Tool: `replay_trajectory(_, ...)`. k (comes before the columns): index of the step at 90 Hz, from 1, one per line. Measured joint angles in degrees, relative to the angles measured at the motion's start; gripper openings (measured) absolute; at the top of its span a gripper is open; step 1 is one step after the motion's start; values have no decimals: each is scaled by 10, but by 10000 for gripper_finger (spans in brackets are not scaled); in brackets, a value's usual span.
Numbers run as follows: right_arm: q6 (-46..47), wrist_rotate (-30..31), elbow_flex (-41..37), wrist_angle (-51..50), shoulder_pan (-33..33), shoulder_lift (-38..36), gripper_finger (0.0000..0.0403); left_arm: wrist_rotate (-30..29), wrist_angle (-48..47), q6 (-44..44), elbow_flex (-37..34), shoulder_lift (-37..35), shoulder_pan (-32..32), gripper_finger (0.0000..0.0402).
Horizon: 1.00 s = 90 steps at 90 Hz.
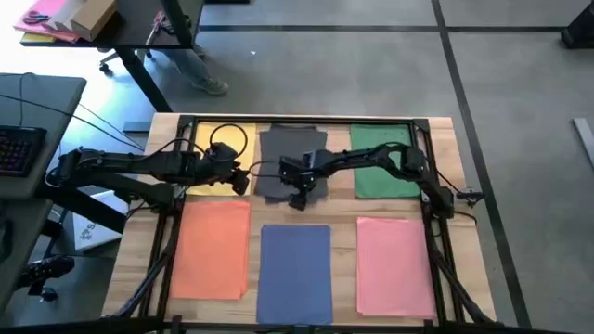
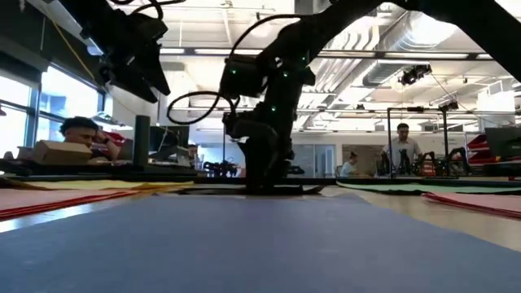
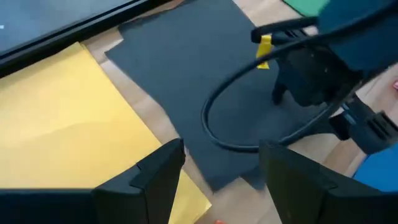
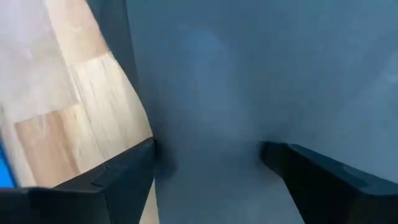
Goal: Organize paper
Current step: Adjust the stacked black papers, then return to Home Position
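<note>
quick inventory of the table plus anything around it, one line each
yellow paper: one pile, far row, left
dark grey paper: one pile, slightly fanned, far row, middle
green paper: one pile, far row, right
orange paper: one pile, near row, left
blue paper: one pile, near row, middle
pink paper: one pile, near row, right
table: one, light wood
left gripper: fingers open, raised between yellow and grey
right gripper: fingers open, down on the grey pile's near edge

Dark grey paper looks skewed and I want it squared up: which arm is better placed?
Probably the right: its tool is down on the dark grey paper, fingers open astride it. The left tool hovers open beside it, over the yellow paper.
</note>
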Motion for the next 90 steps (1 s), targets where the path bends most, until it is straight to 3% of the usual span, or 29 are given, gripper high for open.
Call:
replay_trajectory(27, 20, 16, -4, -21, -3, -26, 312, -13, 0, -3, 0, 0, 1, 201)
replay_trajectory(58, -16, 46, -3, -22, -35, -171, 312, -28, 19, -11, 0, 0, 1, 201)
replay_trajectory(90, -22, 245, -4, 13, -102, -364, 312, -63, 93, -2, 10, -37, 48, 196)
